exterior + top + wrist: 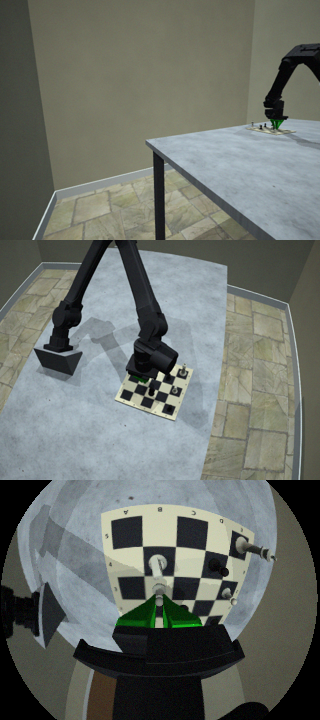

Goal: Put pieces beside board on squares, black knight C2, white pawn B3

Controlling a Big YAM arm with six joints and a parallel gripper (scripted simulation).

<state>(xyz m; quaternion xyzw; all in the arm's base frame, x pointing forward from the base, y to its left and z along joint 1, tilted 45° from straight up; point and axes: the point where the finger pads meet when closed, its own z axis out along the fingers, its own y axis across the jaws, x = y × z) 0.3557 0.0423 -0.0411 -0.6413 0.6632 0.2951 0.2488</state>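
My gripper is shut on the white pawn and holds it low over the chessboard, near the board's back left part. In the top view the wrist hides the pawn and the fingertips. I cannot tell whether the pawn's base touches the board. A black piece, which looks like the black knight, stands upright near the board's middle, one square in front and one to the right of the gripper.
Other pieces stand upright on the board: a tall white one at the back right corner, a small white one, a black one at the front right and a black one by the wrist. The arm's base stands to the left.
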